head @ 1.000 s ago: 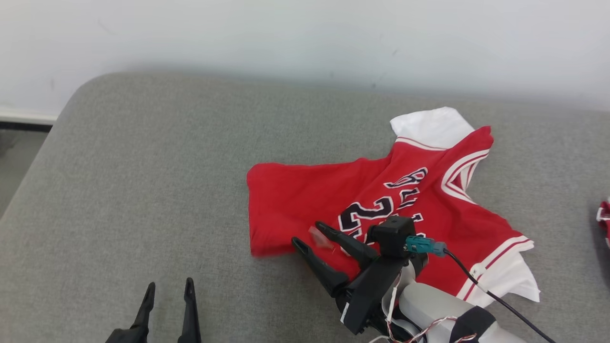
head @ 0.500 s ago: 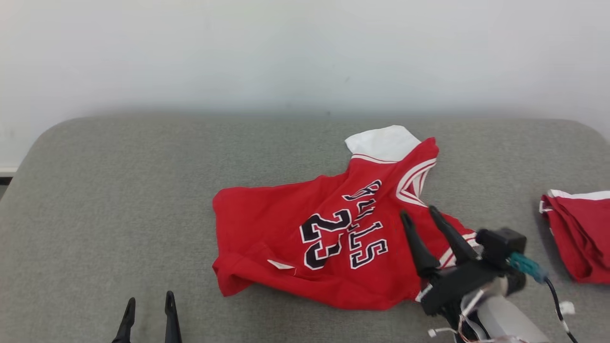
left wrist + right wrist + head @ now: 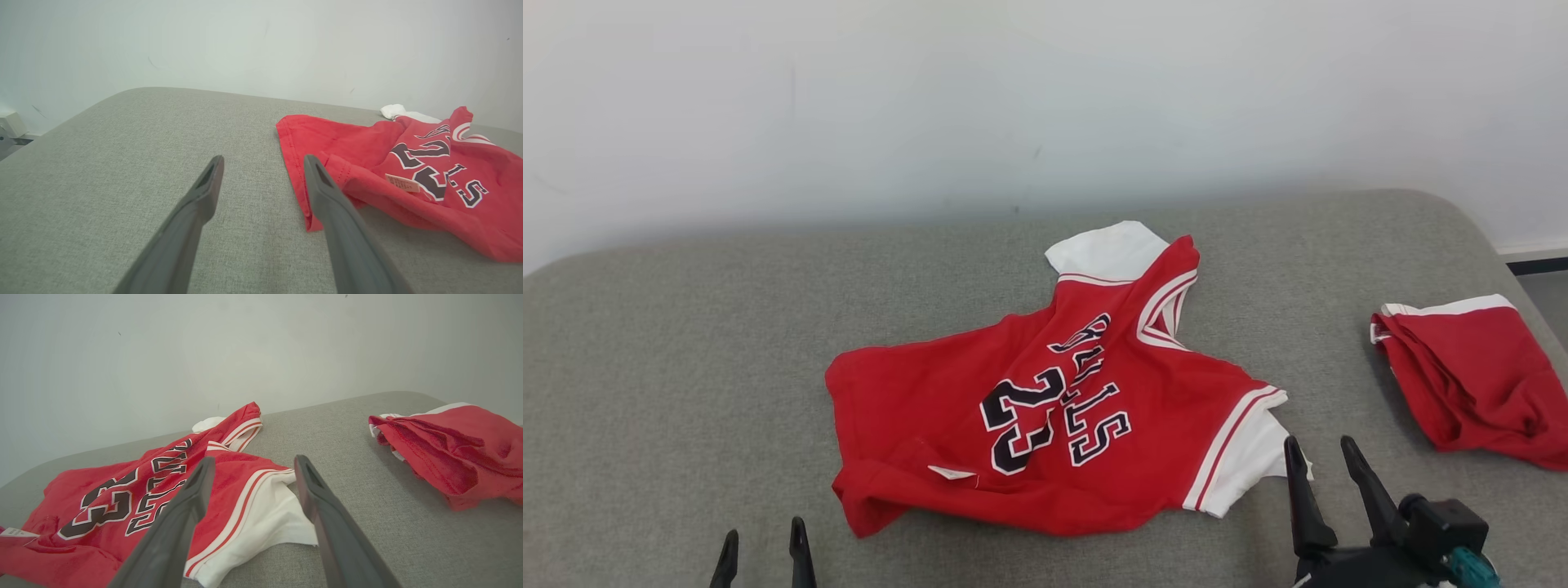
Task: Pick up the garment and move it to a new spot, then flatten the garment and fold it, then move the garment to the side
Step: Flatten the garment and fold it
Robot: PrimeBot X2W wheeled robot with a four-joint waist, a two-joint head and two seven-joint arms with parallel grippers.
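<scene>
A red jersey (image 3: 1045, 408) with white sleeves and a dark "23" and lettering on its chest lies in the middle of a grey padded surface (image 3: 670, 351) that runs along a pale wall (image 3: 1013, 98). It lies face up but not flat. The collar (image 3: 1168, 306) points to the far right and the hem to the left, with wrinkles running across the body. At the near left corner the hem is rolled over on itself, and a small white label (image 3: 952, 472) shows there. One white sleeve (image 3: 1107, 249) sticks out on the far side toward the wall, and the other white sleeve (image 3: 1245, 457) spreads on the near right. The right gripper (image 3: 1319, 445) sits at the near right, just beside that near sleeve, with its two dark fingers spread apart and nothing pinched between them. In the right wrist view the sleeve's edge lies between and beyond the fingers; whether they touch the cloth cannot be told. The left gripper (image 3: 762, 535) is at the near left over bare grey fabric, its fingers also spread and empty, near the rolled hem corner but apart from it. A second red garment (image 3: 1462, 367) with white trim lies bunched at the right end of the surface, well apart from the jersey.
</scene>
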